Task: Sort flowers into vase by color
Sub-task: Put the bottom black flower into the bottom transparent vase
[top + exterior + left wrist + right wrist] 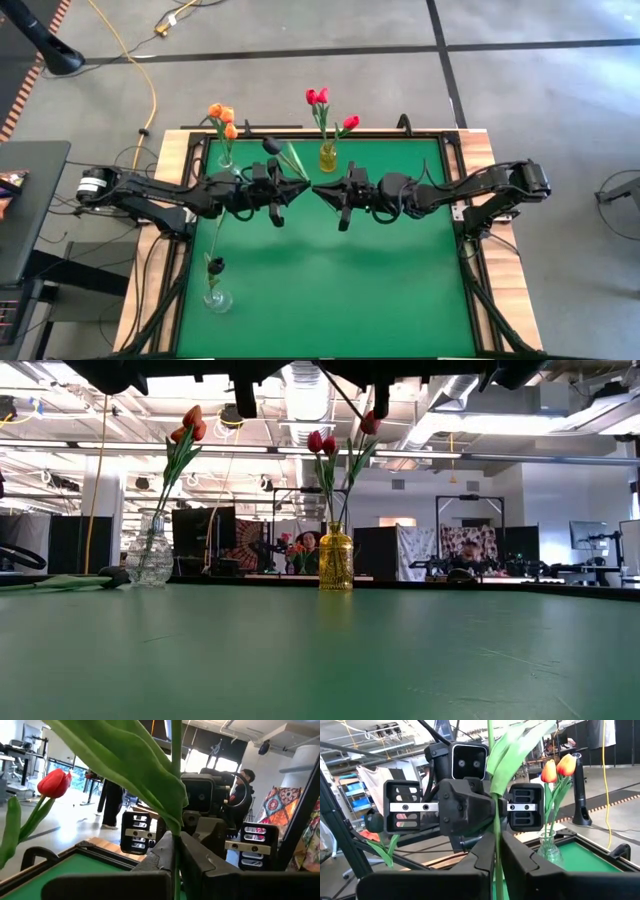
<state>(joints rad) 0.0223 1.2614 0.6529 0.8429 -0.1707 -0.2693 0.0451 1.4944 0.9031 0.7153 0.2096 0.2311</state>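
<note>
Both arms meet over the table's middle. My left gripper [300, 187] and right gripper [325, 188] face each other, the right one opening and the left one shut on one near-black tulip [272, 146], whose head points far-left. Orange tulips [222, 115] stand in a clear vase [228, 160] at the far edge. Red tulips [318, 97] stand in a yellow vase [327, 156] beside it. Another near-black tulip [213, 265] lies on the table, head toward the far-left clear vase [217, 298]. My left gripper [176, 855] pinches the tulip's green stem [176, 827] between its two fingers, just below a broad leaf, coming level from the table's left, fingers across the stem. The flower is lifted clear of the table. My right gripper [496, 845] is letting go of the same stem [495, 815] between its two fingers, right next to the left gripper's hold. It comes level from the table's right, fingers across the stem. The leaves [512, 750] rise past the fingers.
The green mat [330, 280] has open room on its near and right parts. The two filled vases stand close behind the grippers at the far edge. Wooden table borders and black frame rails [470, 250] flank the mat. People sit in the room beyond [305, 545].
</note>
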